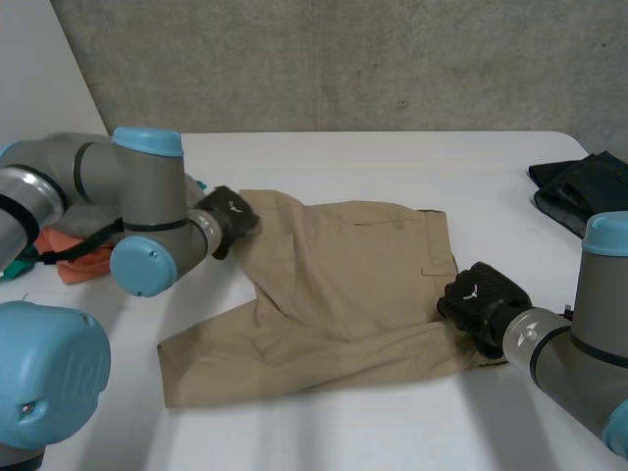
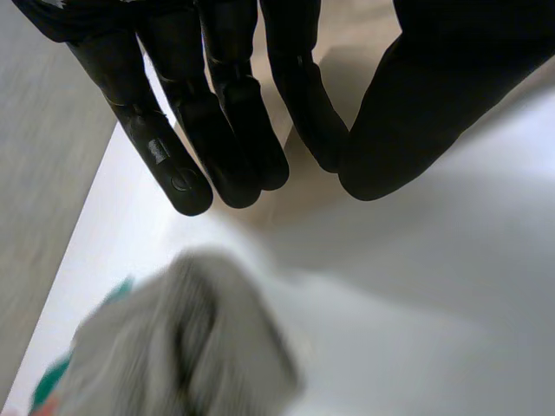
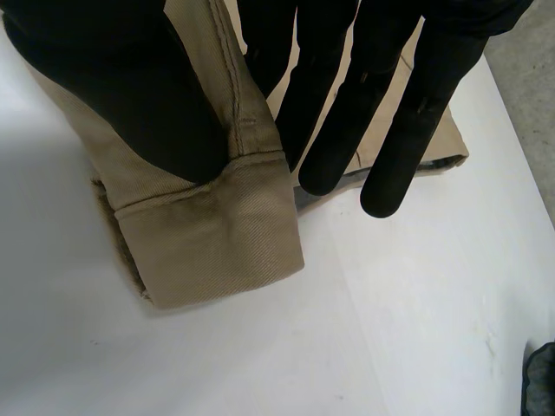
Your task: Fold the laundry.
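Nearest to the robot, the right hand (image 1: 481, 294) was clamped on the waistband (image 3: 208, 234) of the trousers (image 1: 343, 285). Its thumb (image 3: 113, 87) lay on one face of the band and its straight fingers (image 3: 329, 130) on the other, so the corner was pinched between them. I judge that it held this corner in order to lift the cloth and carry it over for a fold.

From this hand the trousers lay spread flat toward the left hand (image 1: 231, 218), with one leg running out to the near side, away from both hands. The left hand was farther off, at the far corner of the trousers, opposite to the right hand. Whether it gripped the cloth or only touched it, I cannot tell. Probably it was placed there to take the second corner, so that both corners could rise together and the fold come out even.

Behind the left hand, under its arm, lay an orange cloth (image 1: 78, 265). Beyond the right hand, well apart from it, a dark garment (image 1: 584, 191) lay at the table's edge. Both were likely more laundry.

The table (image 1: 392, 422) was white and smooth, so the cloth should slide easily on it. Behind it stood a grey concrete wall (image 1: 343, 59).
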Robot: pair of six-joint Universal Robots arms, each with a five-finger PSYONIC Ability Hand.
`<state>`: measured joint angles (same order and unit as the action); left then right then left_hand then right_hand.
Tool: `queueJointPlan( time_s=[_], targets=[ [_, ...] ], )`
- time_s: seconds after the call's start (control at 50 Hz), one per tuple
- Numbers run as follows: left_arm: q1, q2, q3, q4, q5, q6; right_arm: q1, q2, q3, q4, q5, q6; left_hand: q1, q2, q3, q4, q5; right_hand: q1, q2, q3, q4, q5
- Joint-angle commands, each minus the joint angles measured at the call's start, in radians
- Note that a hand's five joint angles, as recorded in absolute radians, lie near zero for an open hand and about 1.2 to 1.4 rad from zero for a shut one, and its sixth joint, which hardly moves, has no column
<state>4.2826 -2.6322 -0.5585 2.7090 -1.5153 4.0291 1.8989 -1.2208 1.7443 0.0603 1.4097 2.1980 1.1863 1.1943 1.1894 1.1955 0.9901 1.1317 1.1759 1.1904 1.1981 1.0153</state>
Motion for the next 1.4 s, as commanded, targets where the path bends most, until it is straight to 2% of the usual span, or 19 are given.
queueJointPlan(
  time_s=[0.02,0.1,0.16,0.18,0.24,0.26,0.32,0.38,0.48,0.64,0.78,0.86,0.88,0.96,1.0,1.28,1.34,1.36,1.4],
  targets=[
    [-0.017,0.101,-0.118,-0.031,-0.261,-0.041,0.017,-0.005,0.0,-0.007,0.0,0.002,0.21,0.202,0.207,0.201,0.232,0.265,0.22,0.206,0.198,0.206],
    [-0.027,0.15,-0.147,-0.029,-0.247,-0.108,0.034,-0.008,0.0,-0.007,0.006,0.005,0.161,0.153,0.158,0.152,0.183,0.265,0.22,0.206,0.198,0.206],
    [-0.024,0.17,-0.146,-0.008,-0.201,-0.163,0.04,-0.008,0.0,-0.007,0.012,0.008,-0.378,-0.386,-0.381,-0.387,-0.356,0.265,0.22,0.206,0.198,0.206],
    [-0.02,0.176,-0.144,0.026,-0.153,-0.203,0.042,-0.009,0.0,-0.008,0.017,0.011,-0.554,-0.562,-0.557,-0.563,-0.533,0.265,0.22,0.206,0.198,0.206],
    [-0.007,0.178,-0.138,0.066,-0.059,-0.248,0.043,-0.011,0.001,-0.013,0.02,0.016,-0.588,-0.596,-0.591,-0.597,-0.566,0.265,0.22,0.206,0.198,0.206],
    [-0.003,0.172,-0.133,0.086,0.011,-0.269,0.042,-0.016,0.004,-0.016,0.021,0.017,-0.678,-0.686,-0.681,-0.688,-0.657,0.265,0.22,0.206,0.198,0.206],
    [0.0,0.137,-0.104,0.098,0.134,-0.272,0.034,-0.023,0.009,-0.023,0.021,0.017,-0.738,-0.746,-0.741,-0.747,-0.716,0.265,0.22,0.206,0.198,0.206],
    [0.002,0.098,-0.063,0.094,0.194,-0.245,0.028,-0.026,0.011,-0.03,0.021,0.017,-0.753,-0.761,-0.756,-0.762,-0.731,0.265,0.22,0.206,0.198,0.206],
    [0.02,0.005,0.038,0.003,0.202,-0.156,0.017,-0.025,0.011,-0.036,0.018,0.017,-0.744,-0.752,-0.747,-0.753,-0.722,0.265,0.22,0.206,0.198,0.206],
    [0.029,-0.09,0.158,-0.069,0.27,-0.133,0.019,-0.02,0.009,-0.042,0.02,0.017,-0.729,-0.737,-0.732,-0.738,-0.707,0.265,0.22,0.206,0.198,0.206],
    [0.02,-0.124,0.187,-0.08,0.259,-0.119,0.017,-0.013,0.011,-0.046,0.02,0.016,-0.715,-0.723,-0.718,-0.724,-0.693,0.265,0.22,0.206,0.198,0.206],
    [0.014,-0.127,0.189,-0.078,0.233,-0.105,0.014,-0.009,0.006,-0.054,0.02,0.017,0.207,0.199,0.204,0.198,0.229,0.265,0.22,0.206,0.198,0.206],
    [0.011,-0.121,0.187,-0.075,0.193,-0.11,0.013,-0.008,0.006,-0.059,0.021,0.016,0.21,0.202,0.207,0.201,0.232,0.265,0.22,0.206,0.198,0.206],
    [0.013,-0.075,0.154,-0.083,0.028,-0.13,0.008,-0.009,0.004,-0.065,0.021,0.014,0.21,0.202,0.207,0.201,0.232,0.265,0.22,0.206,0.198,0.206],
    [0.017,-0.049,0.12,-0.08,-0.015,-0.142,0.006,-0.011,0.006,-0.063,0.021,0.014,0.21,0.202,0.207,0.201,0.232,0.265,0.22,0.206,0.198,0.206],
    [0.063,0.143,-0.236,-0.014,-0.059,-0.197,0.029,-0.014,0.011,-0.063,0.026,0.017,0.21,0.202,0.207,0.201,0.232,0.265,0.22,0.206,0.198,0.206],
    [0.065,0.156,-0.251,0.001,-0.072,-0.206,0.031,-0.017,0.011,-0.063,0.032,0.017,-0.038,-0.046,-0.041,-0.047,-0.016,0.265,0.22,0.206,0.198,0.206],
    [0.065,0.17,-0.256,0.001,-0.078,-0.214,0.031,-0.017,0.011,-0.065,0.035,0.017,-0.379,-0.387,-0.382,-0.389,-0.358,0.265,0.22,0.206,0.198,0.206],
    [0.066,0.19,-0.262,-0.002,-0.083,-0.214,0.032,-0.019,0.011,-0.065,0.038,0.017,-0.643,-0.651,-0.646,-0.652,-0.621,0.265,0.22,0.206,0.198,0.206]
  ],
)
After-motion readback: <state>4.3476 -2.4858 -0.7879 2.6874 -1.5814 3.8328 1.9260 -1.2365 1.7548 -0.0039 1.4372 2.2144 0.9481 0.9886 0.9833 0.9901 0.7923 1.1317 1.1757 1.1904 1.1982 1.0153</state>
